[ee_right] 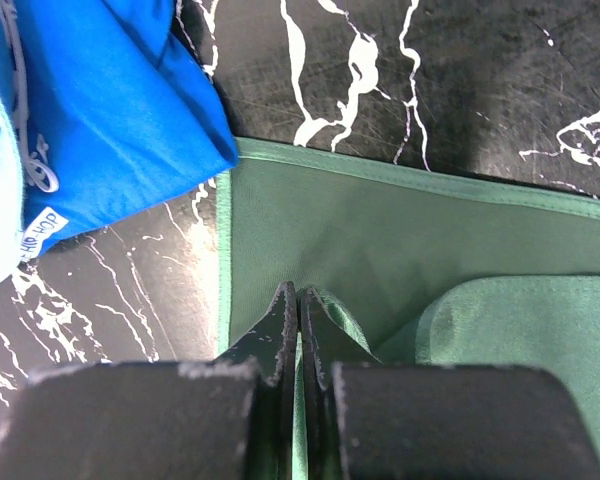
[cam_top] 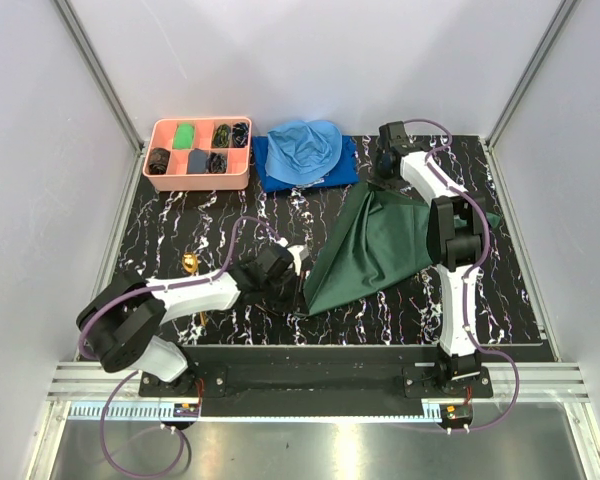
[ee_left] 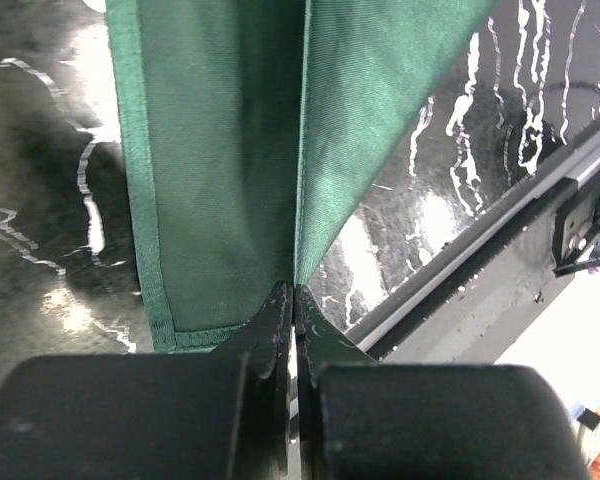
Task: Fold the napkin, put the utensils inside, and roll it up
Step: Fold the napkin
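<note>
The dark green napkin [cam_top: 380, 245] lies crumpled and partly lifted on the right half of the black marble table. My left gripper [cam_top: 298, 278] is shut on its near left corner; in the left wrist view the cloth [ee_left: 220, 150] hangs as a fold from the closed jaws [ee_left: 295, 292]. My right gripper [cam_top: 385, 165] is shut on its far edge; in the right wrist view the jaws [ee_right: 298, 292] pinch a ridge of green cloth [ee_right: 380, 230]. A gold spoon [cam_top: 190, 263] lies just behind my left arm. A second gold piece [cam_top: 202, 318] shows partly beneath that arm.
A pink compartment tray [cam_top: 158, 182] with small dark and green items stands at the back left. A light blue cloth [cam_top: 305, 148] lies on a royal-blue cloth [cam_top: 278, 178] at back centre, close to my right gripper; the royal-blue cloth also shows in the right wrist view [ee_right: 110, 110].
</note>
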You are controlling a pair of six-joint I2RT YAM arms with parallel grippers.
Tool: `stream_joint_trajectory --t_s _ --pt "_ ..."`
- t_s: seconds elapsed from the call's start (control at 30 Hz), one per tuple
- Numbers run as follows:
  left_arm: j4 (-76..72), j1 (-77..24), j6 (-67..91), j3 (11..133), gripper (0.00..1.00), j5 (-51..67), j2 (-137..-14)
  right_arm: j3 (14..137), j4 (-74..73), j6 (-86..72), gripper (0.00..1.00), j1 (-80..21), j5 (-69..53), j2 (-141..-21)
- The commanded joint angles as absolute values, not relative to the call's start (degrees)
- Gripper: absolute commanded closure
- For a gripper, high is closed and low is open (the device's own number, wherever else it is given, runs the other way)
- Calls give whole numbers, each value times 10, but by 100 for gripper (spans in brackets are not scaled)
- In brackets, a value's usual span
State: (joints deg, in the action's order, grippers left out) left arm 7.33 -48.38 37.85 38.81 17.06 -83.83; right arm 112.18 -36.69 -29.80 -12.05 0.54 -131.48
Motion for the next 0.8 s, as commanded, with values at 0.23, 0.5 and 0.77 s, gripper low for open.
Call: stream_joint_trajectory --t_s 0.23,0.5,0.77 --pt "46 -461 397 360 100 170 -805 1188 -363 -291 100 -120 12 -1342" --pt "33 -442 410 340 100 174 -795 1216 -368 -292 100 -120 4 -1360" --pt "19 -429 418 329 100 176 -793 1236 -371 -290 100 -120 2 -1367"
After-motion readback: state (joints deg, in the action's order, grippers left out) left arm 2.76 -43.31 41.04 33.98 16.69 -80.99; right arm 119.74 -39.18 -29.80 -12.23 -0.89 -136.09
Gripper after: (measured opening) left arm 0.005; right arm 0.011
